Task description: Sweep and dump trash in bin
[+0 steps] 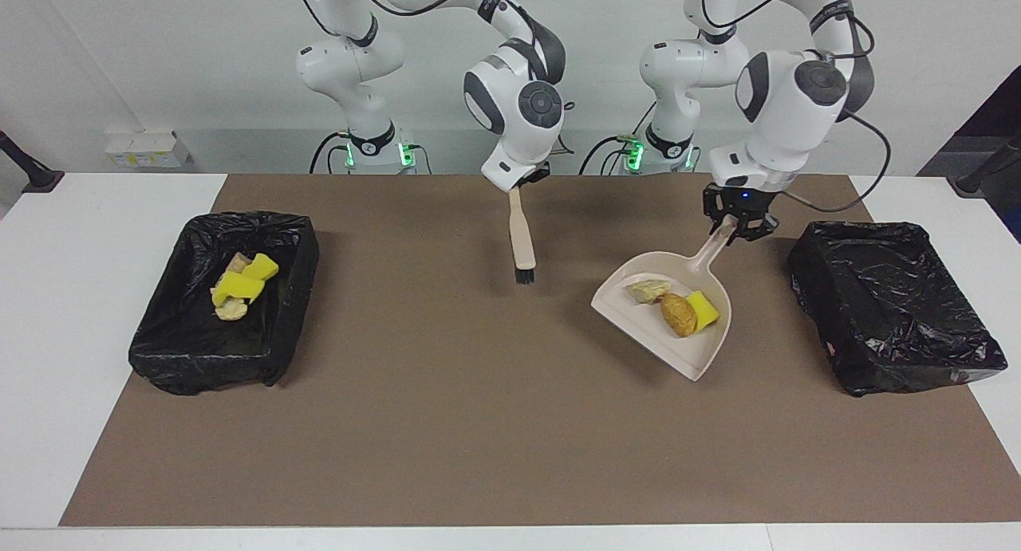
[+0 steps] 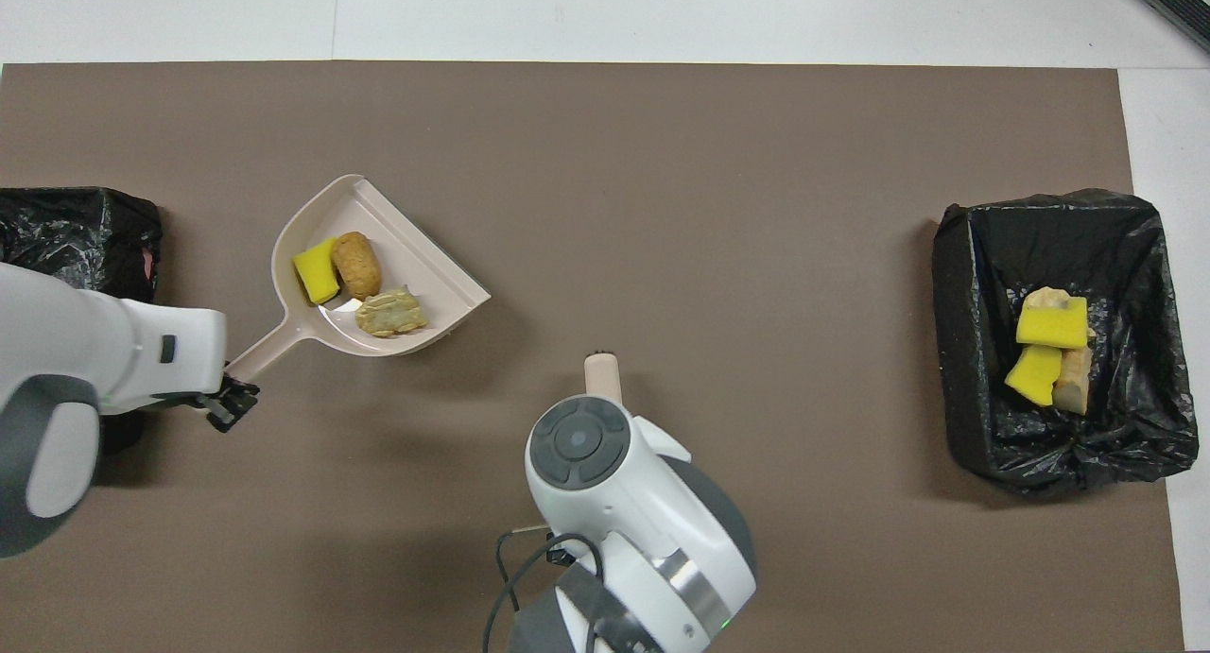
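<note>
Facing view first: you can see the left pincer [image 1: 739, 222] clamped on the handle of the beige dustpan [image 1: 638, 316], which hangs tilted over the brown mat [image 1: 447, 423], near the black-lined bin [image 1: 893, 312] at the left arm's end of the worktop [image 1: 48, 375]. Three pieces of trash ride in the pan: a pale beige lump [image 1: 648, 289], an orange-brown lump [image 1: 679, 314] and a yellow sponge chunk [image 1: 703, 311], the last two touching. Your right pincer [image 1: 520, 181] is clamped on the top of the brush [image 1: 522, 244], which hangs nearly upright over the middle of the mat with its dark bristles pointing down. The other bin [image 1: 191, 352], at the right arm's end, holds yellow and beige scraps [image 1: 239, 286] in a small heap.

Overhead view next: you see the dustpan [image 2: 416, 266] beside the bin [image 2: 85, 237] at the left arm's end, with the yellow chunk [image 2: 315, 270], the orange-brown lump [image 2: 357, 265] and the beige lump [image 2: 389, 314] inside it. The left pincer [image 2: 225, 403] grips the handle's end. The right arm's wrist covers its pincer; only the brush's tip [image 2: 602, 377] shows. The heap of scraps [image 2: 1051, 351] lies in the bin [image 2: 1134, 436] at the right arm's end.
</note>
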{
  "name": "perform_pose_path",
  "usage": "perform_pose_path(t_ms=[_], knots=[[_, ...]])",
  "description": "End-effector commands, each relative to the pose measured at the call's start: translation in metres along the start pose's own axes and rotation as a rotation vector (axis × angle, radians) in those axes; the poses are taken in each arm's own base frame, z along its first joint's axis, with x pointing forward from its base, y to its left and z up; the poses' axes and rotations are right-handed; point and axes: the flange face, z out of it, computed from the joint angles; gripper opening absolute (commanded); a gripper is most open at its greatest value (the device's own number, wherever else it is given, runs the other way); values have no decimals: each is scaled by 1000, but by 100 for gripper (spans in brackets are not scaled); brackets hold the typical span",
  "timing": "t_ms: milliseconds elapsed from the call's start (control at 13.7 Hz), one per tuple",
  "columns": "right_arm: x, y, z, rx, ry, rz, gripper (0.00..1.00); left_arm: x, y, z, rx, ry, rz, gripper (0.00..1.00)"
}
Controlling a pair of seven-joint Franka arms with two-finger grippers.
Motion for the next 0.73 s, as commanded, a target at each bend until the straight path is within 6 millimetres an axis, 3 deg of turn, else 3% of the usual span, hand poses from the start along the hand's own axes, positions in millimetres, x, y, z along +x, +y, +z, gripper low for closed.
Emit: perform_pose_path(t_ms=[0,146,291,437,582,655], knots=[[-19,-24,22,37,-13,57,0,-37,-52,-39,-33,22,-68,0],[-32,-44,41,69,-9,65,0,-86,-103,-60,-9,55,-70,0],[-31,-44,51,78,-33,74,0,-137,-150,-77,5,76,-107,0],[-26,-49,69,73,-77,58,0,-173,-186,-94,51,97,-83,0],[-25,-51,71,78,-83,11,0,-205,-212,-96,80,85,-50,0],[-24,-50,71,79,-83,0,0,-233,-228,-93,89,59,-47,0]])
